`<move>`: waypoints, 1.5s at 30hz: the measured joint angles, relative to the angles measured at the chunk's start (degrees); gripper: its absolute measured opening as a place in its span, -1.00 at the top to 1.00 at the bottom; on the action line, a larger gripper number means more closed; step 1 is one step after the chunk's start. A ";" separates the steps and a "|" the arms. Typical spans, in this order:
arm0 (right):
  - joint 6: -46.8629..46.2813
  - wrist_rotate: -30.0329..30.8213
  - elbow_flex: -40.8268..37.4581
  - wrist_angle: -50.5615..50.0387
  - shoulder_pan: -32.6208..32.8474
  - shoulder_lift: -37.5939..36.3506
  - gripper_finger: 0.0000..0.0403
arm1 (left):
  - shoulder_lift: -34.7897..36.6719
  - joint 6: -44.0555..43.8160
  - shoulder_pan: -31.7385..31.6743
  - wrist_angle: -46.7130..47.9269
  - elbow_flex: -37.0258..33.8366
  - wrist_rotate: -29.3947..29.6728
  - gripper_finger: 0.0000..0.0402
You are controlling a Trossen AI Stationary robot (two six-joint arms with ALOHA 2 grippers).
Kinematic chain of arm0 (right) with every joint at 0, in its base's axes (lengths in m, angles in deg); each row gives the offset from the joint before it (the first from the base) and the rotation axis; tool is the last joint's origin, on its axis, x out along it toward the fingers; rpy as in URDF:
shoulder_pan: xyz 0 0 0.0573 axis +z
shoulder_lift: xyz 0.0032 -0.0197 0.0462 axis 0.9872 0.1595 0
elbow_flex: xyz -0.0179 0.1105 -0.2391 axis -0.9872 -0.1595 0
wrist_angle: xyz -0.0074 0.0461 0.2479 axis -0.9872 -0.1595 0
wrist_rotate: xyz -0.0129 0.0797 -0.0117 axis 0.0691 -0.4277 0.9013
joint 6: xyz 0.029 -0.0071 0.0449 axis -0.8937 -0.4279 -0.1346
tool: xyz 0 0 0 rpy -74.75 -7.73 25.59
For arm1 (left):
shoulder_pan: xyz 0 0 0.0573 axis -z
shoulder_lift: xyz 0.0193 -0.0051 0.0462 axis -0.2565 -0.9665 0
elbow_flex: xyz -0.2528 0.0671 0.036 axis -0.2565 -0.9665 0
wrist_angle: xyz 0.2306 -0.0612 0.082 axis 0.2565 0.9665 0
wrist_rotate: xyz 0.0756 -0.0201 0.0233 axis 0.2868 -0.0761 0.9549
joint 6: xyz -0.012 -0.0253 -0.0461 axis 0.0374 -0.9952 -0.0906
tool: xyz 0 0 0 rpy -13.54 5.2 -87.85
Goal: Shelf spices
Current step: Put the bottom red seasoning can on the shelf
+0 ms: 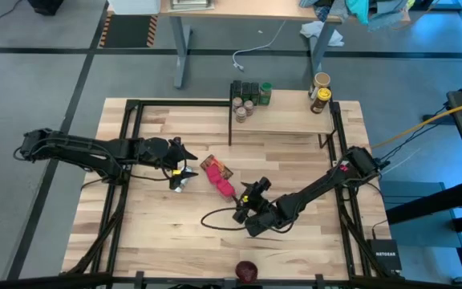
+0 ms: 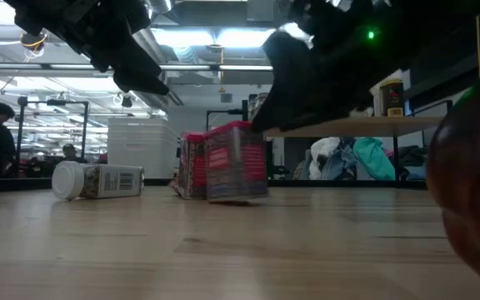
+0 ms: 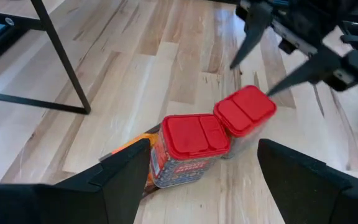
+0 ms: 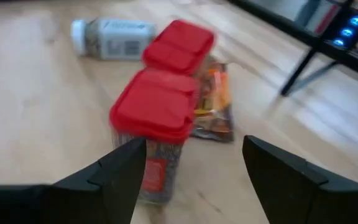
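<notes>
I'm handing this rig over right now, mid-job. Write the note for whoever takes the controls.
Left gripper: open, empty, over the table beside the white-capped bottle, which lies on its side.
Right gripper: open, empty, facing the two red-lidded spice boxes at mid-table.
Orange-red flat packet: flat on the table against those boxes.
Done: several jars stand on the shelf, with two more at its right end.
Left: shelve both boxes, the packet and the bottle. A dark red item sits at the table's near edge.

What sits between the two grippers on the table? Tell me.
Two red-lidded spice boxes with an orange packet beside them stand between the left gripper and right gripper, clearest in the high view.
</notes>
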State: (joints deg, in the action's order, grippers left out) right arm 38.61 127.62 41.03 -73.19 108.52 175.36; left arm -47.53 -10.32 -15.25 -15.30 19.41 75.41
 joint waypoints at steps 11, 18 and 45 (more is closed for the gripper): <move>2.25 -6.37 0.04 8.72 0.84 -0.30 -0.36 | -0.01 -0.20 -0.04 -0.11 0.00 0.00 -0.44; 4.99 -4.69 0.02 9.93 -1.13 1.79 -0.36 | -0.02 -0.15 -0.04 -0.10 0.00 0.00 -0.44; 12.79 -8.11 -0.04 16.20 -4.02 2.44 -0.36 | -0.02 -0.35 0.00 -0.09 -0.02 0.00 -0.44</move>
State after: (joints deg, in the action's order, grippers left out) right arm 51.39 119.50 40.99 -56.99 104.50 177.80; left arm -47.55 -10.67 -15.25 -15.38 19.39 75.41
